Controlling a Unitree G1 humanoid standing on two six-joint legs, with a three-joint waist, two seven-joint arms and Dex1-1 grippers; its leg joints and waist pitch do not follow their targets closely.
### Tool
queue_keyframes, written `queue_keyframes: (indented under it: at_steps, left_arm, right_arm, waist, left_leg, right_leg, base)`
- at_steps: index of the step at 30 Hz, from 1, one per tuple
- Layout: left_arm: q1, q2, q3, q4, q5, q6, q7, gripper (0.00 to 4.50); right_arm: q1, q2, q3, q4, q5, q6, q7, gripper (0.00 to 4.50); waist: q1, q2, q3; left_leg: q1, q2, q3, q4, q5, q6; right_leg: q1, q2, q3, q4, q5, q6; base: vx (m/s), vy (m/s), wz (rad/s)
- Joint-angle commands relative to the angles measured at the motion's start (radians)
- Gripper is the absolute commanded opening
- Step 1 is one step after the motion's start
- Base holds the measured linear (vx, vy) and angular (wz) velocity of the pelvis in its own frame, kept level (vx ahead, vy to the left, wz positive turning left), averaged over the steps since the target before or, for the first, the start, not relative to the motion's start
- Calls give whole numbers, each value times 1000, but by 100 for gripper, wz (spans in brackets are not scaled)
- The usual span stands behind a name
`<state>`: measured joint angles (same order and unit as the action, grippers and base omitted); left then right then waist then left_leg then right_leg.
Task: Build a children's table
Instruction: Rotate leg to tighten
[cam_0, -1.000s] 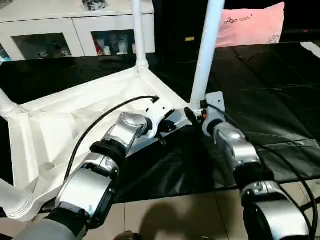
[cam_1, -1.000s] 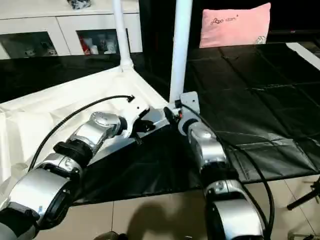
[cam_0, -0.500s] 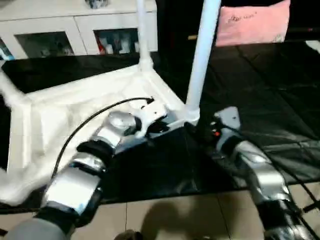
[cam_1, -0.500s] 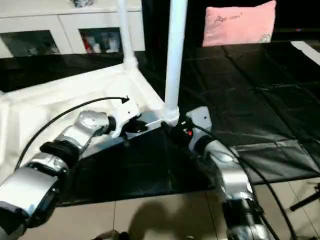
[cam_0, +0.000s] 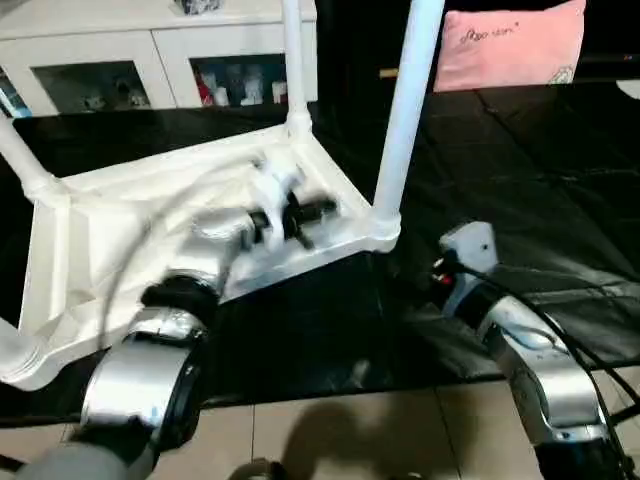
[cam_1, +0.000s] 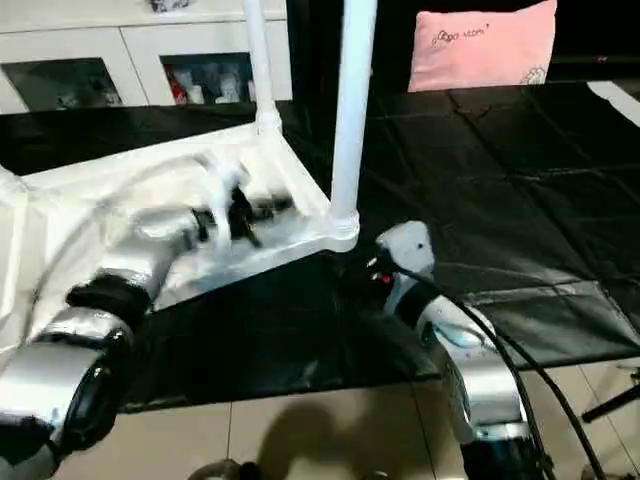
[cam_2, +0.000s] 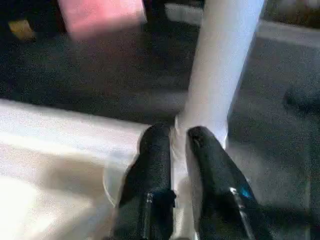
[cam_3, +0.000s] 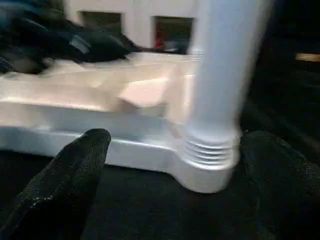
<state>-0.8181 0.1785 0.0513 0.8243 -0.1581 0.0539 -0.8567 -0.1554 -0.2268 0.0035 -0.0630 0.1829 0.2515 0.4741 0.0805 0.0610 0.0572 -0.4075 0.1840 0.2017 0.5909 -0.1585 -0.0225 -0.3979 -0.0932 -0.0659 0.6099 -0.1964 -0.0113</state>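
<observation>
The children's table lies upside down on a black sheet (cam_0: 560, 200) spread over a work table, its white tabletop (cam_0: 90, 250) showing the ribbed underside. Four white legs stand up from the corner sockets: one at the near right corner (cam_0: 405, 110), one at the far right corner (cam_0: 294, 60), one at the far left corner (cam_0: 18, 155), and one at the near left corner (cam_0: 15, 350), of which only the lowest part is in the picture.

The left gripper (cam_0: 305, 212) reaches over the tabletop near its right edge, between the two right legs. In the left wrist view its two black fingers (cam_2: 155, 165) stand close together with a narrow gap, pointing toward the base of the near right leg (cam_2: 222, 65); nothing is seen between the jaws, and whether they touch the socket I cannot tell.

The right gripper (cam_0: 440, 280) hangs low over the black sheet, just beside the near right corner socket (cam_3: 207, 165). Its jaws are spread wide: in the right wrist view one finger (cam_3: 75, 175) sits on either side of the leg's base, apart from it, grasping nothing.

Behind the sheet stand a white glass-door cabinet (cam_0: 150, 60) and a pink cushion (cam_0: 510, 45)
</observation>
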Motion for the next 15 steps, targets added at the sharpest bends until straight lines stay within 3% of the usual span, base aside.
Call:
queue_keyframes:
  at_steps: [1, 3, 4, 5, 7, 8, 9, 10, 11, 13, 14, 15]
  left_arm:
    - [86, 0, 22, -123, -26, 71, 43, 106]
    - [192, -14, 36, -301, -29, 124, 111, 123]
    - [297, -31, 50, -458, -31, 166, 175, 134]
    - [346, -41, 58, -522, -20, 174, 214, 137]
    - [422, -54, 68, -614, 0, 188, 270, 168]
    - [469, -61, 73, -666, 12, 191, 297, 168]
    - [544, -81, 100, -730, 36, 179, 357, 177]
    - [561, -85, 106, -743, 38, 177, 367, 182]
    - [601, -89, 120, -764, 48, 154, 385, 182]
    - [731, -79, 138, -825, 71, 158, 417, 212]
    - [744, -77, 137, -830, 72, 161, 418, 221]
    - [776, -76, 136, -850, 75, 160, 428, 222]
  right_arm:
    - [22, 9, -24, -27, 5, 23, -35, 450]
    - [52, 21, -39, -46, 7, 34, -60, 450]
    - [86, 31, -49, -74, 16, 52, -78, 450]
    - [104, 35, -53, -93, 28, 67, -82, 450]
    - [133, 40, -55, -122, 37, 79, -90, 450]
    - [150, 41, -53, -135, 30, 71, -99, 450]
    - [174, 52, -56, -145, 13, 49, -125, 450]
    - [180, 55, -57, -147, 10, 47, -131, 450]
    - [192, 63, -61, -152, 6, 47, -147, 450]
    - [223, 84, -69, -167, 13, 56, -173, 450]
    - [227, 85, -69, -169, 13, 57, -174, 450]
    - [235, 87, -65, -170, 8, 61, -179, 450]
  waist:
    - [-4, -15, -72]
    - [-5, -10, -72]
    - [-8, -8, -76]
    - [-10, -12, -74]
    - [-10, -11, -74]
    - [-11, -12, -67]
    - [-10, -13, -67]
    - [-16, -15, -56]
    - [-18, -15, -55]
    - [-27, -29, -52]
    - [-31, -23, -51]
    - [-31, -23, -51]
  left_leg:
    - [28, 47, -25, -65, -205, 82]
    - [29, 53, -28, -69, -211, 75]
    - [29, 57, -29, -68, -201, 77]
    - [24, 54, -27, -68, -187, 86]
    - [26, 54, -26, -67, -197, 87]
    - [25, 51, -25, -71, -239, 76]
    - [28, 54, -27, -74, -263, 62]
    - [29, 54, -29, -81, -318, 31]
    - [32, 52, -30, -81, -342, 19]
    - [29, 51, -35, -89, -377, -9]
    - [32, 49, -36, -91, -396, -17]
    - [32, 49, -36, -91, -396, -17]
  right_leg:
    - [40, -59, 40, -75, -145, -217]
    - [42, -60, 40, -73, -150, -210]
    - [42, -57, 40, -70, -110, -210]
    - [41, -54, 40, -71, -87, -207]
    - [39, -52, 40, -73, -96, -201]
    - [35, -51, 38, -84, -178, -179]
    - [35, -53, 38, -86, -217, -167]
    - [29, -52, 40, -100, -325, -125]
    - [25, -50, 41, -103, -360, -111]
    - [24, -51, 44, -107, -422, -70]
    - [19, -47, 45, -109, -442, -52]
    - [19, -47, 45, -109, -442, -52]
  base:
    - [0, 0, 0]
    - [0, 0, 0]
    - [0, 0, 0]
    - [0, 0, 0]
    - [0, 0, 0]
    - [0, 0, 0]
    - [0, 0, 0]
    - [0, 0, 0]
    - [0, 0, 0]
    - [0, 0, 0]
    - [0, 0, 0]
    - [0, 0, 0]
